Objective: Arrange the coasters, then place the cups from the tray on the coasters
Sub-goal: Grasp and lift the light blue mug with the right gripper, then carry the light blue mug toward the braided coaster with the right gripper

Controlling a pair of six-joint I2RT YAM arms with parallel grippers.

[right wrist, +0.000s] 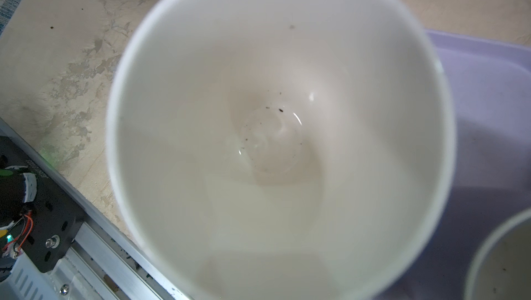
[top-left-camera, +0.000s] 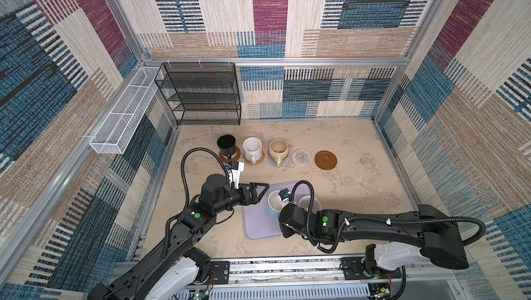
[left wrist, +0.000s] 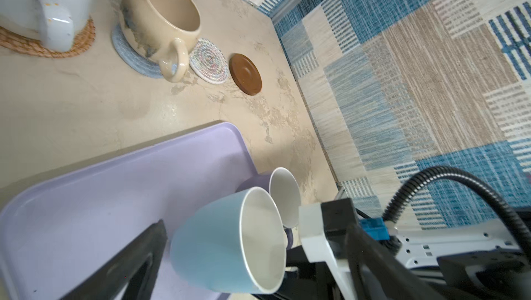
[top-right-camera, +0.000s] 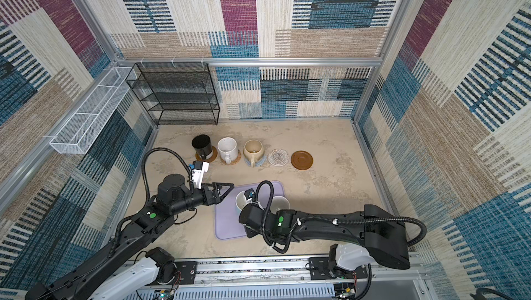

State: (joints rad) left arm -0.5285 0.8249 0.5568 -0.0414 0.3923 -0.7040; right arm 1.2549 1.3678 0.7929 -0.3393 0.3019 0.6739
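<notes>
1. My right gripper point(left wrist: 300, 258) is clamped shut on the light blue cup point(top-left-camera: 273, 205), which is white inside and tilted over the lavender tray point(top-left-camera: 258, 224)
2. My left gripper point(top-left-camera: 263, 191) gapes wide and empty, just beside that cup
3. The lavender cup point(top-left-camera: 309, 203) sits just beyond my right gripper

Back row, left to right: black mug point(top-left-camera: 226, 141) on glossy brown saucer coaster point(top-left-camera: 238, 155), speckled white mug point(top-left-camera: 252, 146) on tan rattan coaster point(left wrist: 80, 45), beige mug point(top-left-camera: 278, 147) on blue-grey woven coaster point(left wrist: 126, 51), white-grey woven coaster point(top-left-camera: 301, 157), second brown saucer coaster point(top-left-camera: 325, 159). In front, lavender rectangular tray point(top-left-camera: 255, 224) with light blue mug point(left wrist: 212, 244) left of lavender mug point(top-left-camera: 310, 202).
</notes>
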